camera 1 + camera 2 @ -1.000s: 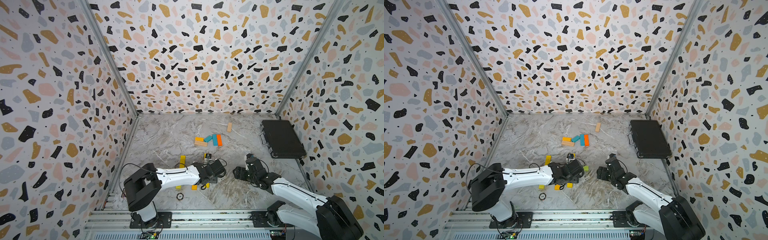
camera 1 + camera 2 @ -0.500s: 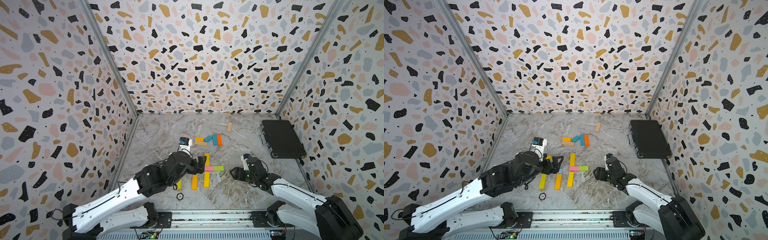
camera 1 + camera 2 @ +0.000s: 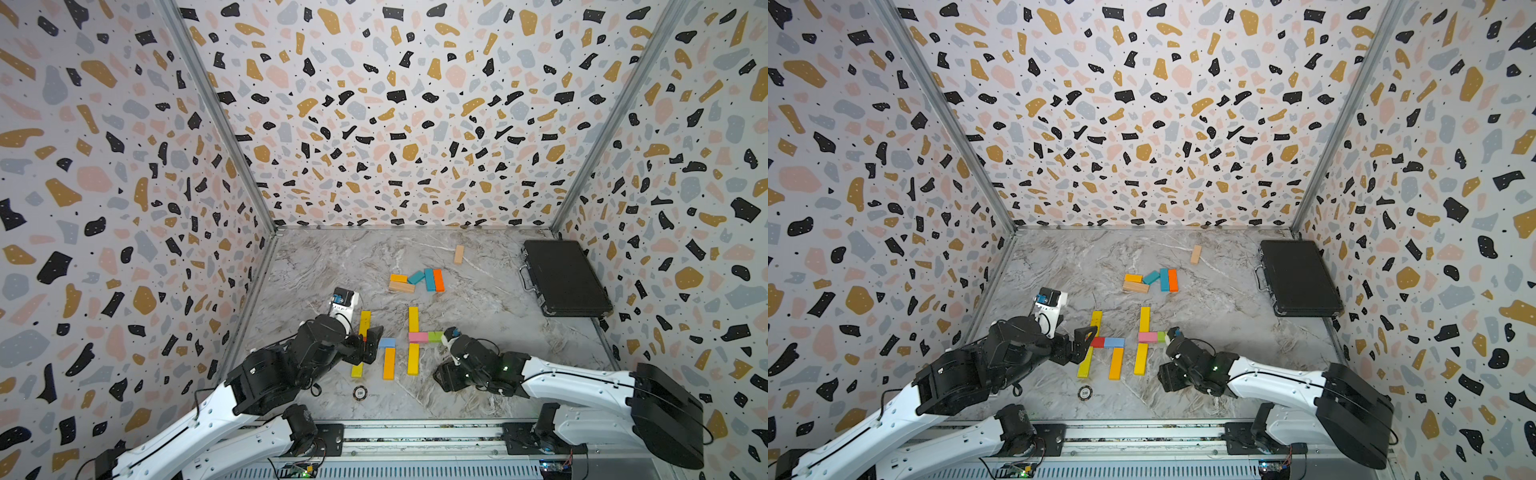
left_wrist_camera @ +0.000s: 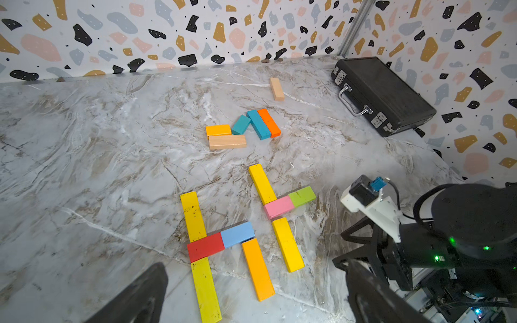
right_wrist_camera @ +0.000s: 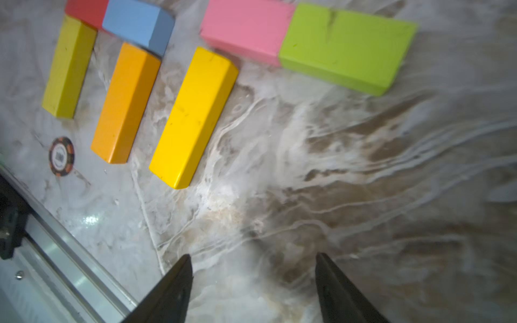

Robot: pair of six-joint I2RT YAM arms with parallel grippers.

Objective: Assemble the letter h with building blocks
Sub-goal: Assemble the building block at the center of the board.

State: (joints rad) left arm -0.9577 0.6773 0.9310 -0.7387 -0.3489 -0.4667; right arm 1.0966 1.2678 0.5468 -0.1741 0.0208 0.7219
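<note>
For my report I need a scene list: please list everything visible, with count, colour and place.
flat rectangular blocks forming an h: five; two yellow, red, blue, orange; front left.
second block group: four; two yellow, pink, green; right of the h.
loose block cluster: five; orange, plain wood, two teal, red-orange; middle.
lone wooden block: one; plain wood; far back.
hard rectangular case: one; black; right side.
round disc marked 100: one; black and orange; front edge.
marble table: one; grey.
left gripper: one; black; open.
right gripper: one; black; open.
</note>
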